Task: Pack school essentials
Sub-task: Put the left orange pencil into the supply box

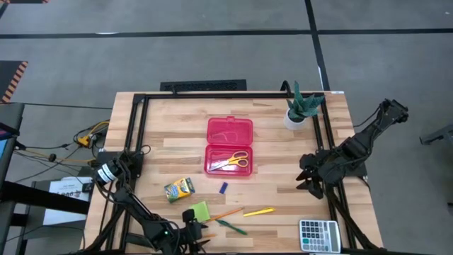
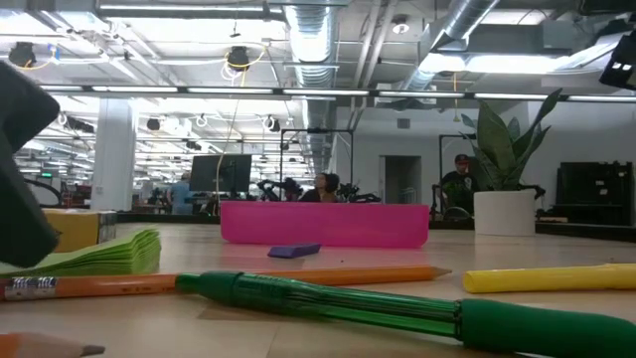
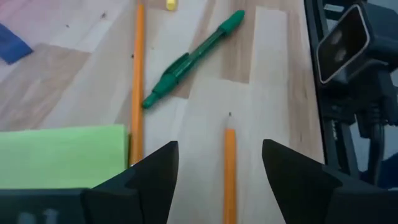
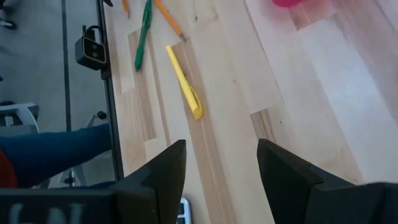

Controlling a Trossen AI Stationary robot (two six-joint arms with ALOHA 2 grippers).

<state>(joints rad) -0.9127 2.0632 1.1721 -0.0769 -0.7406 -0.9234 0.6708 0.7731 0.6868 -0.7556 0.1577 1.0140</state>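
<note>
Left end effector (image 3: 217,180) released, fingers astride an orange pencil (image 3: 230,174) flat on the worktop, poised for pickup toward the far pink case (image 1: 229,146) already holding scissors (image 1: 233,161); right end effector (image 4: 221,171) released, waiting.

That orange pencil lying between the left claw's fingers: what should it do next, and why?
Probably lower a little and close on that pencil. The left gripper is open with the pencil lying loose on the table between its fingers, not yet gripped. The pink case sits open with only the scissors inside, so the pencil could go there next. The right gripper waits open at the table's right side.
</note>
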